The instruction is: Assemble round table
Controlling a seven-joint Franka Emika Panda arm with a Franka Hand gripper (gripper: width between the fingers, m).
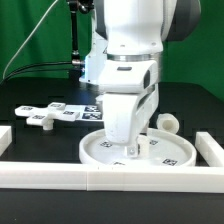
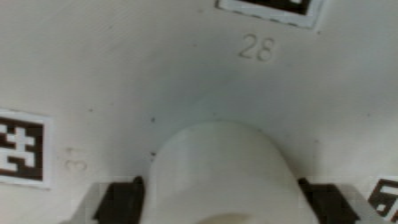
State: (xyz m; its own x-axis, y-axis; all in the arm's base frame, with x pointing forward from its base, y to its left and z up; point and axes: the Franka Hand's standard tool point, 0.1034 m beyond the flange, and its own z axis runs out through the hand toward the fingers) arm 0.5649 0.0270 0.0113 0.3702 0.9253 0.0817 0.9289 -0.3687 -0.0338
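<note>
Over the large rimmed disc [image 1: 172, 156], near its centre, we see the hand [image 1: 131, 152] pointing straight down. Its fingertips are at or just above the disc's floor; the exterior view does not let us say whether they touch it. The disc lies flat on the black bench [image 1: 45, 142], close behind the front white bar [image 1: 110, 180], and carries several square tags on its inner face.

Behind the disc, toward the exterior view's right, a short white cylinder rests on the bench just beside the rim, apart from the hand. The cross-shaped foot piece [image 1: 44, 118] lies well apart from the hand, toward the exterior view's left. The marker board [image 1: 78, 110] lies next to the foot piece.

From the wrist view, the disc's white face [image 2: 160, 90] fills the picture, showing an embossed number 28 [image 2: 260, 47] and parts of three tags at the edges. The two dark fingers [image 2: 121, 198] stand wide apart. A white rounded body [image 2: 222, 165] fills the whole gap between them and reaches both. We cannot tell which part that body is. The fingers press on it, so the hand is clenched, not released.
</note>
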